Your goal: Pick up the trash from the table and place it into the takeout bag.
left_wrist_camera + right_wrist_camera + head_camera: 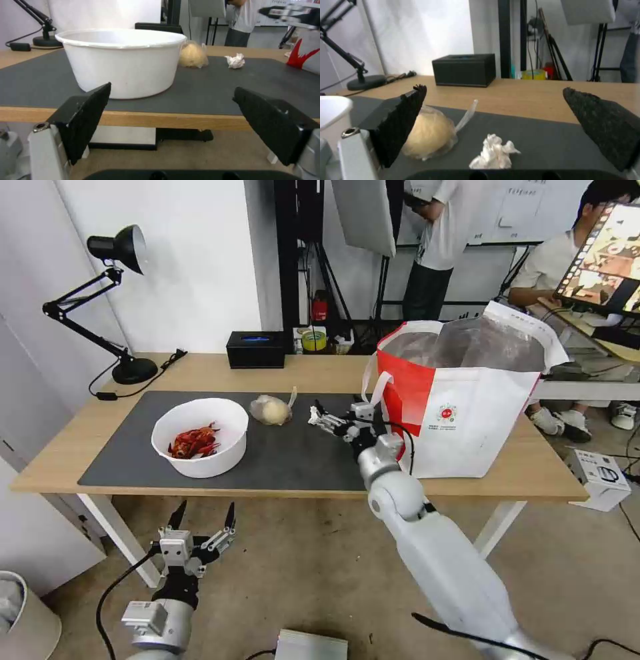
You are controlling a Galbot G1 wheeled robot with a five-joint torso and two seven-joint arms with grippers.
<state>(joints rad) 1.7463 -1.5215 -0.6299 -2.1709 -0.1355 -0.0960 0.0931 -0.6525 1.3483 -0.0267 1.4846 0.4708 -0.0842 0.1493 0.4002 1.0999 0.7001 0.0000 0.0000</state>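
While your left gripper (pixel 203 517) is in front of the near edge of the long light-wood table (pixel 220 372) with its fingers spread wide and nothing between them, your right gripper (pixel 325 419) reaches low over the large dark grey mat (pixel 300 453), its fingers also spread. On that mat, nearest you, stands the white round bowl (pixel 200 437) holding red crayfish shells (pixel 193 441). Beyond the bowl lies the clear bag with a pale bun (pixel 271 410). Just beside the bun, the small crumpled white tissue (pixel 494 153) sits on the mat ahead of and below the right gripper's open fingers (pixel 400 125), touching neither. At the mat's right end stands the large white-and-red takeout bag (pixel 460 407), upright, its foil-lined mouth open. Behind the mat you see a black tissue box (pixel 256 349) and a black desk lamp (pixel 107 300).
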